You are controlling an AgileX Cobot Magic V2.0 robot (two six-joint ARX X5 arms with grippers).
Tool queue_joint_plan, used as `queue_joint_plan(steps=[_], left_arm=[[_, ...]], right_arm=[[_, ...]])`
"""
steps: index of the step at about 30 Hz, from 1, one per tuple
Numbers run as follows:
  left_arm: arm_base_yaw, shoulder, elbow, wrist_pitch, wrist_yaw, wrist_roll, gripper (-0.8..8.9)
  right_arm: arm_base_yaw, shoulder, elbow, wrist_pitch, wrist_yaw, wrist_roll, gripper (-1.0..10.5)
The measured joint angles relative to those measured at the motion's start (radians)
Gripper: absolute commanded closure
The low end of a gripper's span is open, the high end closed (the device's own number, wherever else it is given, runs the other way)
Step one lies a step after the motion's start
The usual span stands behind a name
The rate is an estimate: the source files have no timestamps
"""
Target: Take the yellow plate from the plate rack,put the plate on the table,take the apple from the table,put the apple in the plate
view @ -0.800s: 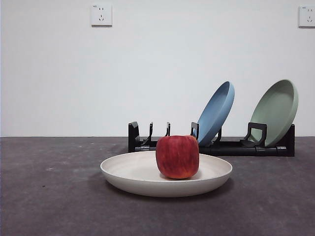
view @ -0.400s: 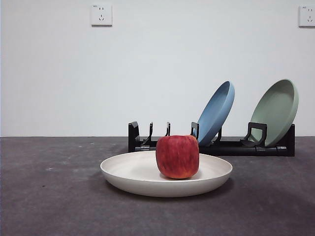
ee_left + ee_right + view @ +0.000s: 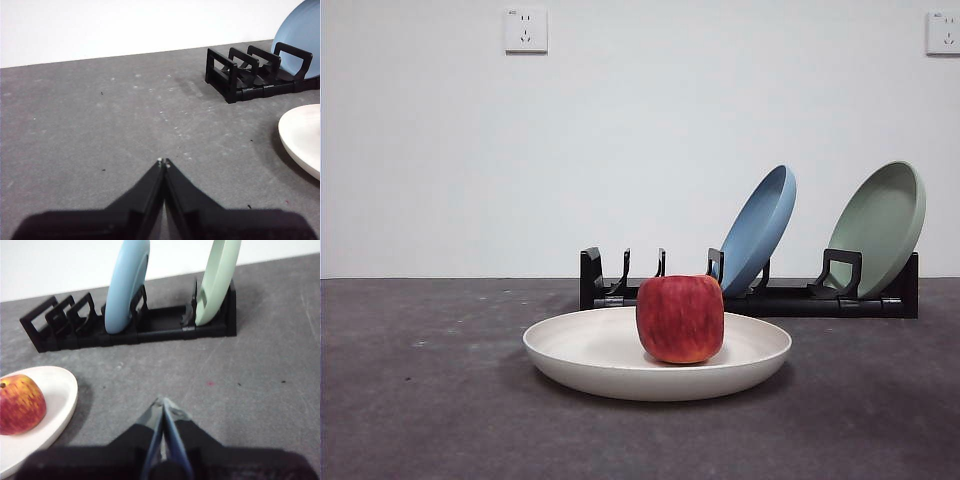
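The red apple (image 3: 680, 318) sits in the cream yellow plate (image 3: 590, 350), which lies flat on the dark grey table (image 3: 420, 400) in front of the black plate rack (image 3: 790, 298). The apple (image 3: 20, 404) and plate (image 3: 57, 390) also show in the right wrist view, and the plate's edge (image 3: 302, 135) shows in the left wrist view. My left gripper (image 3: 163, 162) is shut and empty above bare table, away from the plate. My right gripper (image 3: 162, 402) is shut and empty, off to the plate's side. Neither arm shows in the front view.
A blue plate (image 3: 760, 228) and a sage-green plate (image 3: 885, 225) lean in the rack's right slots; its left slots (image 3: 625, 275) are empty. A white wall with two sockets (image 3: 526, 30) stands behind the table.
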Motion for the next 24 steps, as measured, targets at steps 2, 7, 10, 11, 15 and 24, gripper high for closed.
queue_joint_plan(steps=[2,7,10,11,15,24], left_arm=[[0.000,0.000,0.000,0.000,0.000,0.000,8.17],[0.000,0.000,0.000,0.000,0.000,0.000,8.17],[0.000,0.000,0.000,0.000,0.000,0.000,8.17],[0.000,0.000,0.000,0.000,0.000,0.000,8.17],[0.000,0.000,0.000,0.000,0.000,0.000,8.17],[0.000,0.000,0.000,0.000,0.000,0.000,8.17]], right_arm=[[0.000,0.000,0.000,0.000,0.001,0.001,9.5],[0.000,0.000,0.000,0.001,0.001,0.031,9.5],[0.000,0.000,0.000,0.001,0.001,0.037,9.5],[0.000,0.000,0.000,0.001,0.001,0.038,9.5],[0.000,0.000,0.000,0.001,0.001,0.042,9.5],[0.000,0.002,-0.001,0.002,0.001,0.044,9.5]])
